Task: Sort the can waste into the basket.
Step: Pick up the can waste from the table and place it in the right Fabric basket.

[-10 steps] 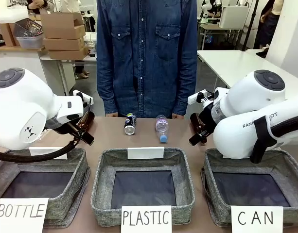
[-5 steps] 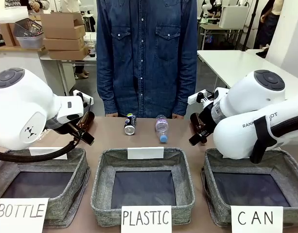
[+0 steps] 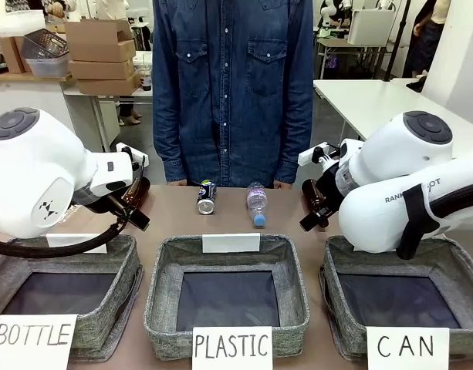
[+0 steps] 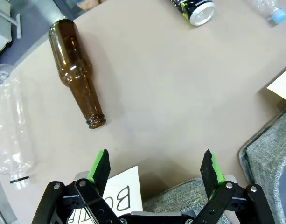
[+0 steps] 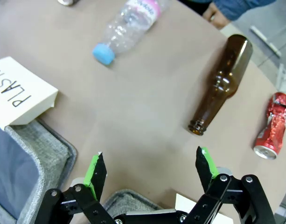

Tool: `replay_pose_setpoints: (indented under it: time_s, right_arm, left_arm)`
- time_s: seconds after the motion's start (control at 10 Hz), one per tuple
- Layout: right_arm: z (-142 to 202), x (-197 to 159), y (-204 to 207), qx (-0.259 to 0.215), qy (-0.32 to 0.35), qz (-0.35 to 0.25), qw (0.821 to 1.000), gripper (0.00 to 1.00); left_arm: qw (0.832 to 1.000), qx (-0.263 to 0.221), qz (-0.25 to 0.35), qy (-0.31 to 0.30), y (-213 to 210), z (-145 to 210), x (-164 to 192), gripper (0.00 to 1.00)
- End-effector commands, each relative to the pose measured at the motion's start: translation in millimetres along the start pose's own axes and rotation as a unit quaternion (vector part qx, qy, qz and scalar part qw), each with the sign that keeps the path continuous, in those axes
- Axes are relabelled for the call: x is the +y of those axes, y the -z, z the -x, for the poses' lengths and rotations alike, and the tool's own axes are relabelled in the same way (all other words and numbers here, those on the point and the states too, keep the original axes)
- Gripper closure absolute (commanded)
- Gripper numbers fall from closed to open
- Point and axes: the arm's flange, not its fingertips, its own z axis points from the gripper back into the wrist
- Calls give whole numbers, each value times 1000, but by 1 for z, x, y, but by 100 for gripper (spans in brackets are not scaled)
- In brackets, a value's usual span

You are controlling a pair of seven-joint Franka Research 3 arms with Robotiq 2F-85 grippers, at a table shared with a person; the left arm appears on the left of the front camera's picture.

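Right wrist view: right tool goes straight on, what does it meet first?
Probably bare table; the open right tool aims between the plastic bottle and the brown bottle, whose mouth lies near one finger's line.

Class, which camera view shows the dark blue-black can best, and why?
Front view: the dark can lies whole on the table near the person. The left wrist view cuts it off at the top edge; the right wrist view catches a mere sliver.

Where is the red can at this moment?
In the right wrist view the red can lies on the table near the picture's right edge, beside the brown glass bottle but not touching it.
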Motion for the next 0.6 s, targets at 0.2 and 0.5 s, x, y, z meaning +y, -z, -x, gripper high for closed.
replay_pose_setpoints:
  time_s: [0.2, 0.5]
  right_arm:
    - [-19, 4, -122, -36, 50, -24, 998, 0]
    - [4, 12, -201, -143, 42, 80, 986, 0]
  left_arm:
    - [999, 42, 9, 6, -136, -2, 5, 0]
    - [993, -112, -30, 36, -217, 22, -10, 0]
